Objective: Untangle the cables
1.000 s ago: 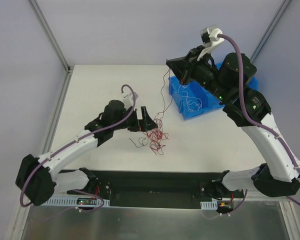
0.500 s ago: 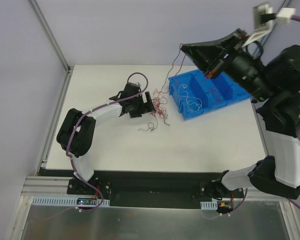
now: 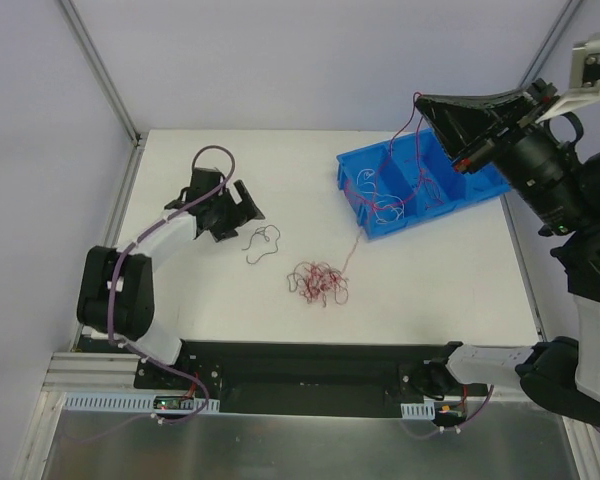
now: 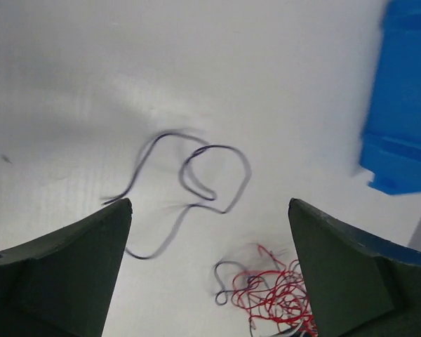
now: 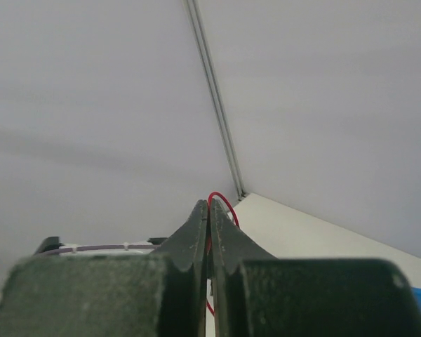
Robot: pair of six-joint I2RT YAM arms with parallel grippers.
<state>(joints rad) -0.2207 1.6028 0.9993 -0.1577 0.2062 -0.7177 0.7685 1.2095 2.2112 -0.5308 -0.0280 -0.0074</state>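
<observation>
A fist-sized tangle of thin red cables [image 3: 317, 283] lies on the white table; it also shows low in the left wrist view [image 4: 277, 295]. A loose black strand [image 3: 261, 242] lies to its left, between the left fingers in the wrist view [image 4: 196, 184]. My left gripper [image 3: 244, 212] is open and empty at the table's left. My right gripper [image 3: 422, 103] is raised above the blue bin [image 3: 352, 188], shut on a red cable [image 5: 223, 204] that hangs down [image 3: 408, 135] into the bin and trails toward the tangle.
The blue bin at the table's back right holds a few white and red strands [image 3: 390, 205]. Metal frame posts [image 3: 100, 70] stand at the back corners. A black base rail [image 3: 310, 365] runs along the near edge.
My left gripper has swung left and back. The tangle dropped to the table centre. My right gripper rose and moved right with its red cable.
</observation>
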